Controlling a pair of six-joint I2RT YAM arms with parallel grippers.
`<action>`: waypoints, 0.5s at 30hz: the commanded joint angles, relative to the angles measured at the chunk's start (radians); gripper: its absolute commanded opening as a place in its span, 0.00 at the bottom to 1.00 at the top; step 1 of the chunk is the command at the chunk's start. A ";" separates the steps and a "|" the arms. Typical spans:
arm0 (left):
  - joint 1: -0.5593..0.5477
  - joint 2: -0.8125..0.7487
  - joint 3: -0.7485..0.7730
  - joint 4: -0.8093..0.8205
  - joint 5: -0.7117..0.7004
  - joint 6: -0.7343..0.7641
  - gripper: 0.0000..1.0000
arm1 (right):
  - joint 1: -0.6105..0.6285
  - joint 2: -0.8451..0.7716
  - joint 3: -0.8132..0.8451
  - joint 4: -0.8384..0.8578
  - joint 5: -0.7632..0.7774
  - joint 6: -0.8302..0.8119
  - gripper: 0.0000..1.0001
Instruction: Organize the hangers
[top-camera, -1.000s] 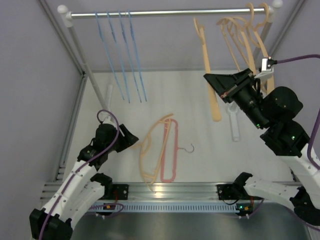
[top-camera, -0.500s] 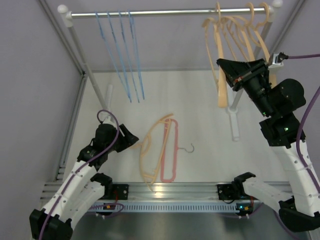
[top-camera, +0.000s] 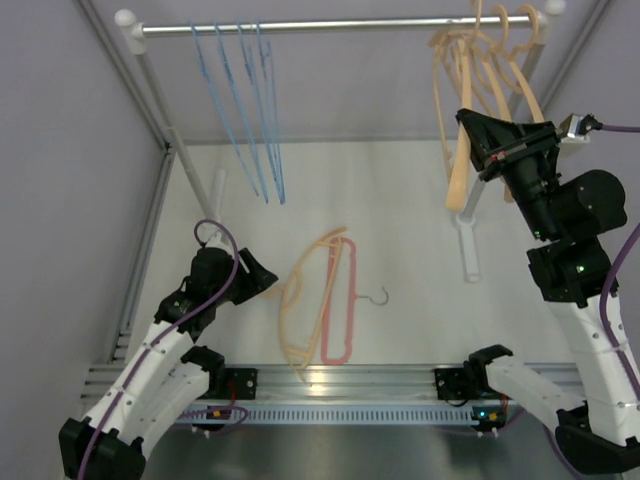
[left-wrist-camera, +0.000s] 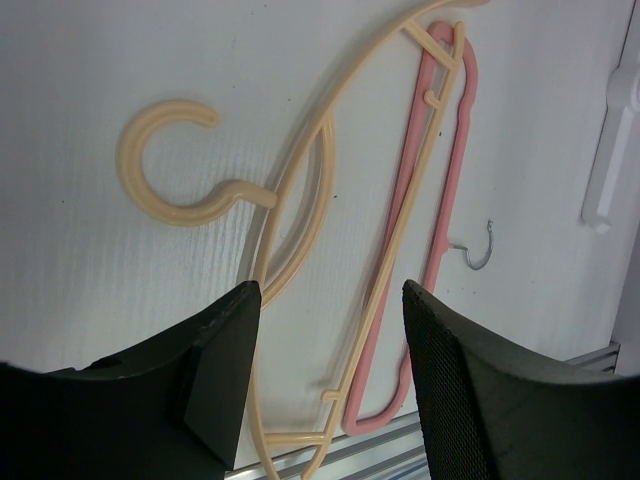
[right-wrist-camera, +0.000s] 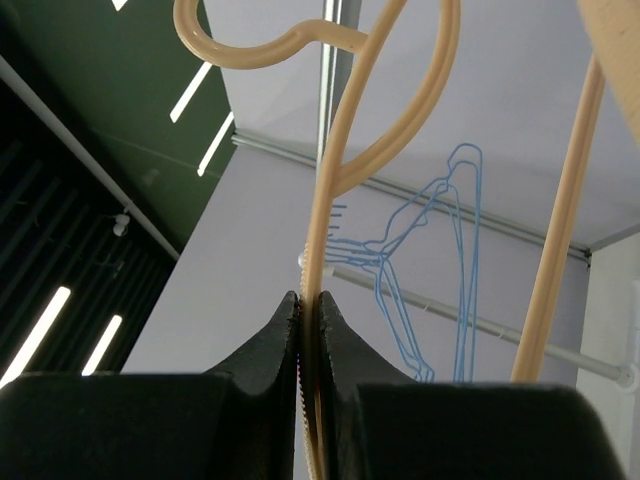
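Top external view: a rail (top-camera: 340, 24) runs across the 12 o'clock edge. Four blue hangers (top-camera: 245, 110) hang from it at 11 o'clock, close together. A bunch of peach hangers (top-camera: 500, 45) hangs at 1 o'clock, near the rail's right end.

The right gripper (top-camera: 467, 122) is raised at 2 o'clock, just below that bunch. Its jaws are clamped on one more peach piece, the held hanger (top-camera: 453, 185), whose lower end hangs free above the table (top-camera: 400, 200). In the right wrist view, the fingers (right-wrist-camera: 270, 340) pinch its thin bar with no visible gap. Whether its hook sits on the rail cannot be told.

The left gripper (top-camera: 262, 275) sits low at 8 o'clock, jaws wide apart and holding nothing.

In the left wrist view, two hangers lie flat on the table between and beyond the open jaws. The loose peach hanger (left-wrist-camera: 127, 152) has its hook toward 10 o'clock. The pink hanger (left-wrist-camera: 458, 160) lies alongside it and partly under it, with its metal hook (left-wrist-camera: 480, 250) pointing toward 3 o'clock. Neither one touches the left gripper.
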 joint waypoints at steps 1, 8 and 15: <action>0.004 -0.001 -0.007 0.043 0.004 0.020 0.63 | -0.026 -0.003 -0.015 0.081 0.036 0.029 0.00; 0.004 0.000 -0.010 0.045 0.004 0.022 0.63 | -0.026 -0.004 -0.040 0.079 0.081 0.050 0.00; 0.004 0.000 -0.010 0.045 0.002 0.025 0.63 | -0.031 0.016 -0.035 0.066 0.110 0.056 0.00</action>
